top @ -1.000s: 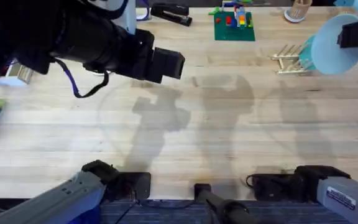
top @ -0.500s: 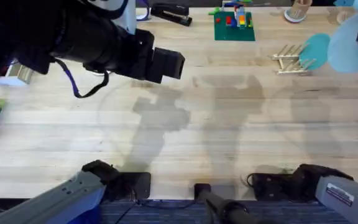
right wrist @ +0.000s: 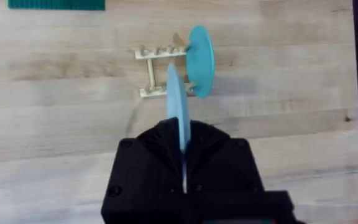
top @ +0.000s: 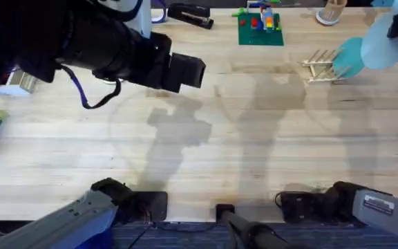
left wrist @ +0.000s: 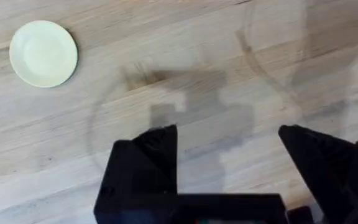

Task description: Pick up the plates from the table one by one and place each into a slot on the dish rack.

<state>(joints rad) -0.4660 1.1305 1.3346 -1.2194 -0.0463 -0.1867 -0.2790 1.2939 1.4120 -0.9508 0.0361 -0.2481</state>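
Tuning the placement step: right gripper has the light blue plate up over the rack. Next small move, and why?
Probably lower the light blue plate edge-down into an empty slot of the dish rack. The right gripper grips it on edge above the rack, and a teal plate already stands at one end, so aim for the dowels beside it.

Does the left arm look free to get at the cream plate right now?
Probably yes. The left gripper is open and holds nothing, and the cream plate lies flat on bare table off to one side of it, with nothing between. It would need to shift sideways and descend.
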